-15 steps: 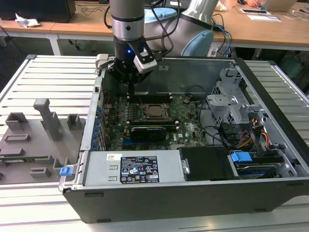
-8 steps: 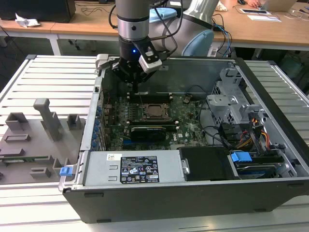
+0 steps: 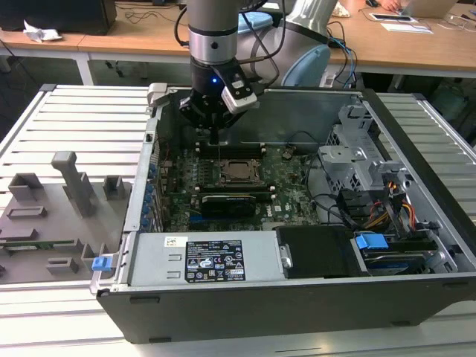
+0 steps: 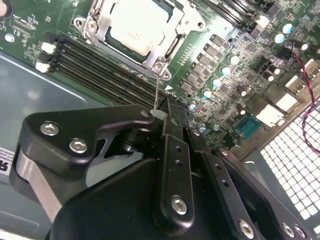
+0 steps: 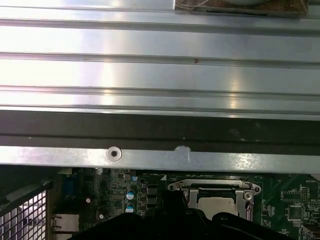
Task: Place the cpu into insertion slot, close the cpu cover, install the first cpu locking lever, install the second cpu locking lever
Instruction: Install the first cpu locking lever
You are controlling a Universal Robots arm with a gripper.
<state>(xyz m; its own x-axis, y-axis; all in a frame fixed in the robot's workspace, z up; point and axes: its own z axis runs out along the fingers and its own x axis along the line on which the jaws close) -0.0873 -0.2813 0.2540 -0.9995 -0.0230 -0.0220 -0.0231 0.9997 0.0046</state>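
We see the tool (image 4: 159, 114) pressed together on a thin locking lever (image 4: 156, 87) | cpu (image 4: 132, 29) seated under closed cpu cover (image 4: 120, 49)

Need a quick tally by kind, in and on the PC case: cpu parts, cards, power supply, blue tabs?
cpu: 1
cpu cover: 1
locking lever in gripper: 1
expansion card: 1
power supply: 1
blue tabs: 2
Total: 7

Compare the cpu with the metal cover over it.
The cpu is a solid pale square; the cover is an open frame with a square window. The cpu sits inside that window; the cover rims it and spreads wider. The cpu's top is smooth; the cover has tabs and cut-outs along its edges. Both lie flat and are silvery metal.
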